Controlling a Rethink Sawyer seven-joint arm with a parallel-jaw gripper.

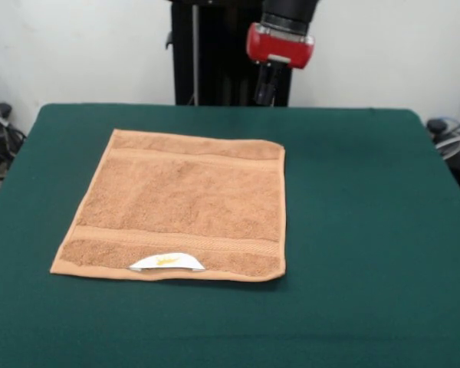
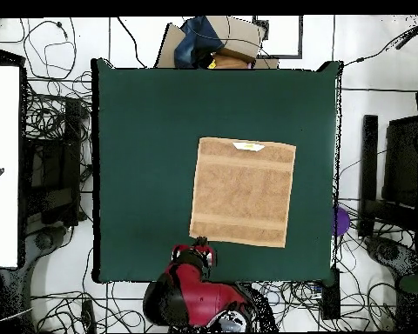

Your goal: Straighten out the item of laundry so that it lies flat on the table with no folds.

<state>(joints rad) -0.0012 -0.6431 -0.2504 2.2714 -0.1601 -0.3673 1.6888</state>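
In the front view the towel [image 1: 180, 205] lies spread on the green table [image 1: 368, 230], left of the middle, with all four edges showing and no fold that I can make out. Its white label [image 1: 167, 262] sits at the near edge, curled slightly up. The gripper [image 1: 265, 90] hangs above the table's far edge, past the towel's far right corner and clear of the cloth. It is closed: only a dark stub shows below the red wrist.

The main risk, as I judge it, is needless handling. The towel looks flat already, so any new pinch or drag at that far corner could raise a wrinkle or turn the edge over. A low sweep across the cloth could bunch it too.

In the overhead view the towel [image 2: 243, 191] sits a little right of the middle of the table [image 2: 143, 130], its label [image 2: 248, 146] at the edge farthest from the robot. The gripper [image 2: 195, 255] is near the table's edge on the robot's side, just beyond the towel's nearest corner and apparently not touching it. Its state is hidden here. The towel's sides run slightly askew to the table's edges, which does not matter for flatness.
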